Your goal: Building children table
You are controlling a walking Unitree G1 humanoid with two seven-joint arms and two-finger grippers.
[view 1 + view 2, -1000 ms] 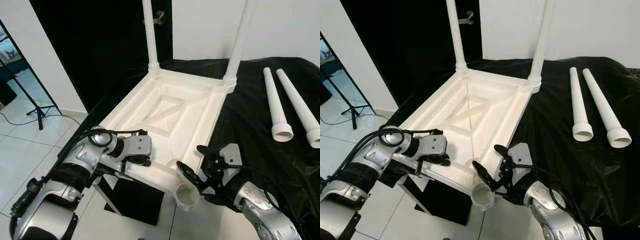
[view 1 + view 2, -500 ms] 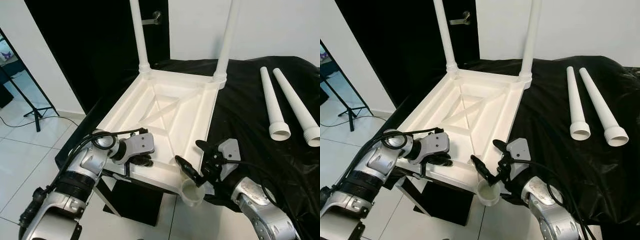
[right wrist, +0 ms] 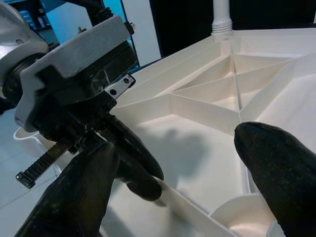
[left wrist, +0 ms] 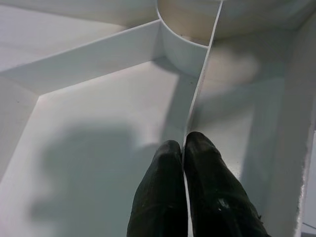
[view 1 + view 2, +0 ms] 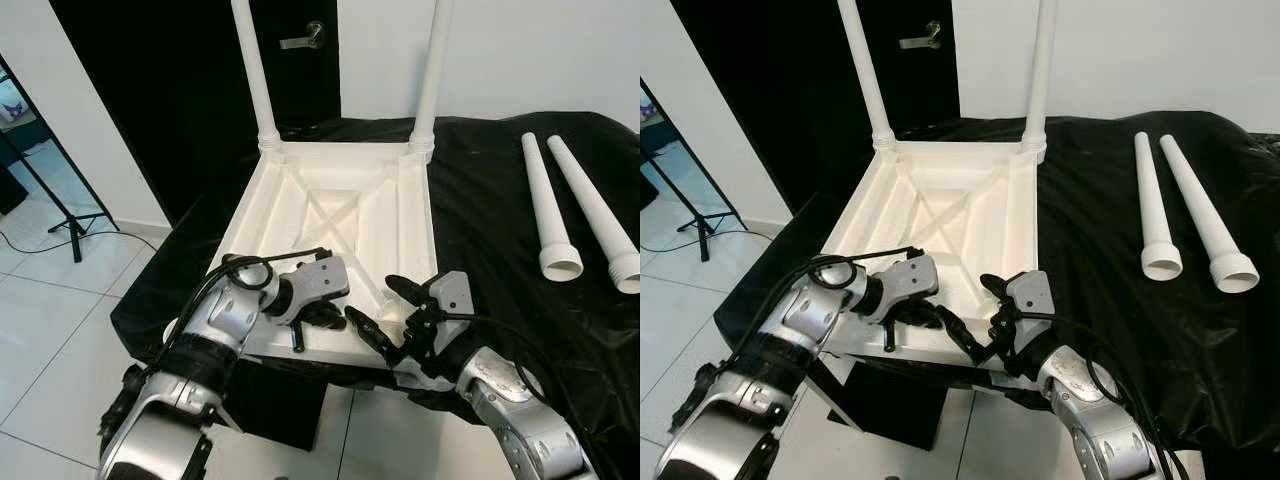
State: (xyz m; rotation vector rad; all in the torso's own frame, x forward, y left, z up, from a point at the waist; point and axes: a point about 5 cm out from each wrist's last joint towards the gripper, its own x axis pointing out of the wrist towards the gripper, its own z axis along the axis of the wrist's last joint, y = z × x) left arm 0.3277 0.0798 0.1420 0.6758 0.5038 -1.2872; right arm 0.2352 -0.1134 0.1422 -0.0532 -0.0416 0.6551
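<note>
left gripper (image 4: 183,153) pinching tabletop (image 5: 340,215) rib, right gripper (image 5: 385,305) agape

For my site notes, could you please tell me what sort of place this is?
Probably a room in a home. There is a dark door with a lever handle, a white tiled floor, and a surface under a black cloth holding an upturned white children's table.
</note>
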